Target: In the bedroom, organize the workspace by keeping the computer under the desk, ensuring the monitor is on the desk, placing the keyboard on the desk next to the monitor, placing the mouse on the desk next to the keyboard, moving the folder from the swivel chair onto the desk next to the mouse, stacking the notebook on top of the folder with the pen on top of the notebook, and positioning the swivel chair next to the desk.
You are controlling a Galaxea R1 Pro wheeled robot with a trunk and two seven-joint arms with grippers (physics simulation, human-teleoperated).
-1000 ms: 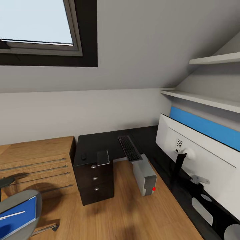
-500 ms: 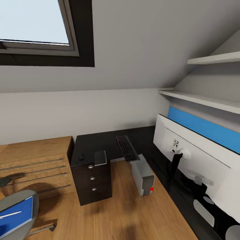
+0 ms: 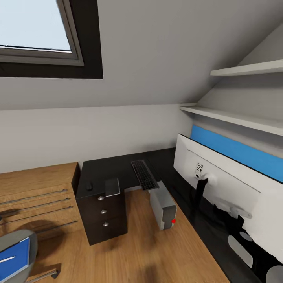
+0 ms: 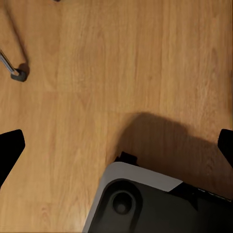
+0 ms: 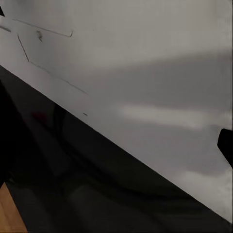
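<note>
Black desk top [image 3: 118, 167] runs along the low wall and turns down the right side, where the monitor [image 3: 220, 184] stands on it with its white back toward us. On the far stretch lie the keyboard [image 3: 143, 174], its near end jutting over the edge, the notebook [image 3: 112, 186] overhanging the drawer unit [image 3: 103, 214], and the small dark mouse [image 3: 89, 186] beside it. On the floor the grey computer [image 3: 162, 204] sits tucked against the desk edge. Close by at the lower left, the folder [image 3: 11, 257] rests on the swivel chair [image 3: 27, 245]. From the left wrist view, dark fingertips [image 4: 9, 148] stand spread wide over wood floor [image 4: 121, 73], holding nothing. From the right wrist view, one fingertip [image 5: 226, 143] shows at the edge against the monitor's back; I cannot tell how far it is open
</note>
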